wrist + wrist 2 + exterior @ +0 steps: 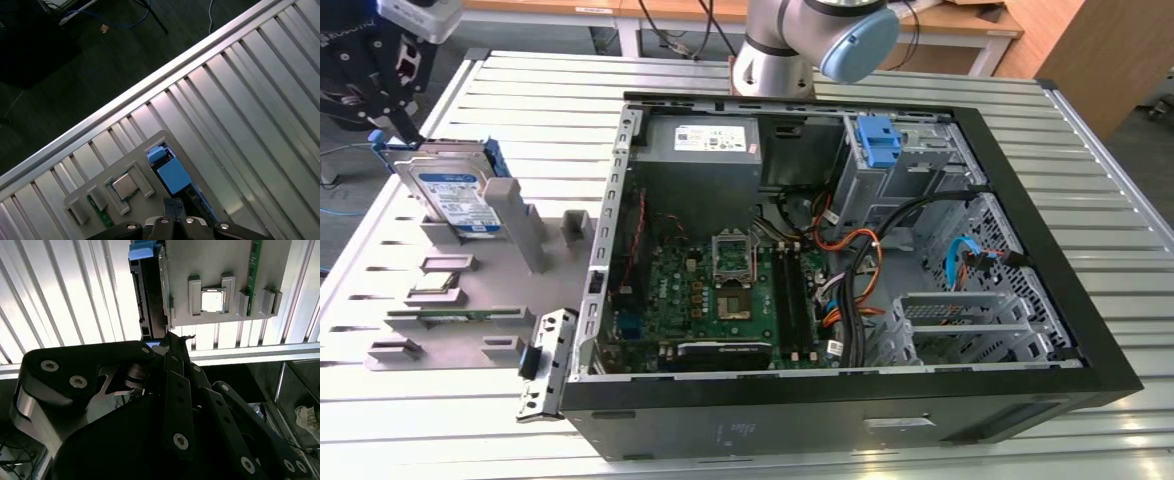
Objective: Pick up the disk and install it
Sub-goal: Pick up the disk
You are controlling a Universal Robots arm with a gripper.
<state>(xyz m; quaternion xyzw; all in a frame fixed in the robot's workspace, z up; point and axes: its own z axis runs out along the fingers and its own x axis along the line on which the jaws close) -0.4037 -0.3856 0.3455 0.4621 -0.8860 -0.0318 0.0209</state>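
The disk point(456, 196) is a silver drive with a white-and-blue label and blue side rails. It stands on edge in a slot of the grey parts holder point(520, 290), at the exterior view's left. My gripper point(400, 128) hangs just above the disk's far top corner, fingers drawn together with nothing between them. In the second wrist view the fingertips point(172, 337) point at the end of the edge-on disk point(148, 295). In the first wrist view the fingertips point(172, 204) sit beside the disk's blue rail point(173, 175).
The open computer case point(1067, 300) lies at the middle and right of the slatted metal table point(520, 80), with a blue drive bracket point(878, 140) at its back and a wire cage point(961, 320) at the front. A processor chip point(211, 300) rests in the holder.
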